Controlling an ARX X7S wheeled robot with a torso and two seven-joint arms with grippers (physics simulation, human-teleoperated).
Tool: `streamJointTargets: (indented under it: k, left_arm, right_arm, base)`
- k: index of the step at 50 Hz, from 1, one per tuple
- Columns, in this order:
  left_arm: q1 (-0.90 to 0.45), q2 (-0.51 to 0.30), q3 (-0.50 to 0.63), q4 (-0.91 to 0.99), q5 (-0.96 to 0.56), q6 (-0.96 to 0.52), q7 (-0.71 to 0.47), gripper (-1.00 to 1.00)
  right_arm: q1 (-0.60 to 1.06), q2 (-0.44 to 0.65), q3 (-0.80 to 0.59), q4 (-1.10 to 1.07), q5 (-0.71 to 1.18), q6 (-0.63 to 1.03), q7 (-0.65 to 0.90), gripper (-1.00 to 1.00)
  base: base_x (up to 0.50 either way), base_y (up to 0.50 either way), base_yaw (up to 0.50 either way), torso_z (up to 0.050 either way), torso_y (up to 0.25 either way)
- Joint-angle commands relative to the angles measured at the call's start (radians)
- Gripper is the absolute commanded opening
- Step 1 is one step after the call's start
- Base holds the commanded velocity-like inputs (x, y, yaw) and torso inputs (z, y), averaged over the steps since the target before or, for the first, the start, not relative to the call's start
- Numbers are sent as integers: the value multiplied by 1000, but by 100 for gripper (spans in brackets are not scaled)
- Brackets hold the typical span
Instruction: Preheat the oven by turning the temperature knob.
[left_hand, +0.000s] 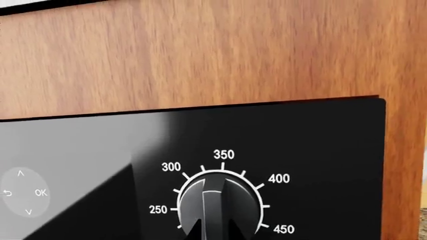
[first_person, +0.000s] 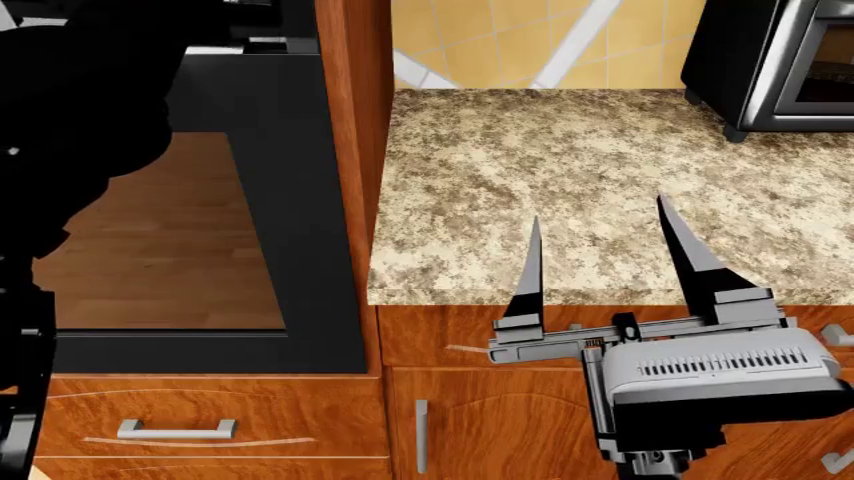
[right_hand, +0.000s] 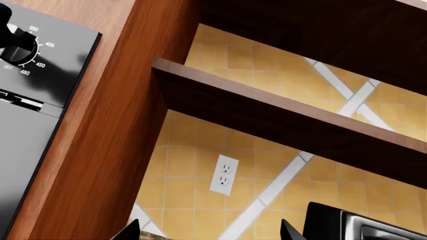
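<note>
The black built-in oven (first_person: 287, 200) fills the left of the head view, its dark glass door window (first_person: 160, 230) reflecting the wood floor. In the left wrist view its control panel (left_hand: 320, 150) shows the round temperature knob (left_hand: 217, 192) ringed by marks from 250 to 450. The knob's ridge points up near 350. My left gripper (left_hand: 215, 235) is closed on the ridge, one dark fingertip on each side. My right gripper (first_person: 601, 250) is open and empty over the countertop's front edge. The knob also shows in the right wrist view (right_hand: 19, 46).
A speckled granite countertop (first_person: 574, 170) lies right of the oven, with a small silver-and-black countertop oven (first_person: 781, 60) at its back right. Wooden cabinets with drawer handles (first_person: 174, 428) stand below. A wall outlet (right_hand: 223, 174) and a dark shelf (right_hand: 287, 125) are behind the counter.
</note>
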Motion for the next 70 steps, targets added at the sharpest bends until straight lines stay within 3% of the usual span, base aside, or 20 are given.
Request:
streamJointTargets:
  k: [1, 34, 70]
  left_arm:
    - [-4, -1, 5, -3, 7, 7, 2, -100]
    - [-1, 19, 25, -62, 10, 23, 32, -100]
    - [15, -35, 243, -17, 192, 90, 105, -100]
  right_arm:
    - [0, 3, -2, -1, 2, 1, 3, 100]
    - [1, 10, -10, 8, 8, -5, 14, 100]
    - [2, 18, -19, 4, 8, -6, 25, 100]
  base:
    - [0, 0, 0, 0, 0]
    - [0, 0, 0, 0, 0]
    - [0, 0, 0, 0, 0]
